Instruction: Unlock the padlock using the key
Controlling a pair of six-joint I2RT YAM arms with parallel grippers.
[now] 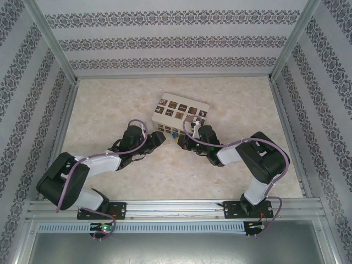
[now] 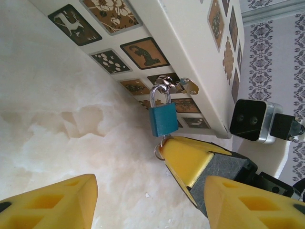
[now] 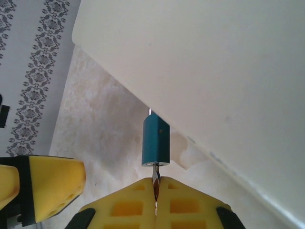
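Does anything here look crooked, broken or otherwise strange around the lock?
Nothing stands out. The padlock hangs from the latch on the white box, and the right gripper holds the key in line at its underside.

Cam setup: 1 overhead, 2 wrist.
Top cam sits high behind both arm bases, looking down on the whole beige marble-look tabletop (image 1: 110,110). Left wrist cam is low and close, facing the small blue padlock with silver shackle (image 2: 163,119) on the white box with brown picture tiles (image 2: 190,43). Right wrist cam, closer still, looks along the thin dark metal key (image 3: 155,175) at the same padlock's keyhole end and the box wall.
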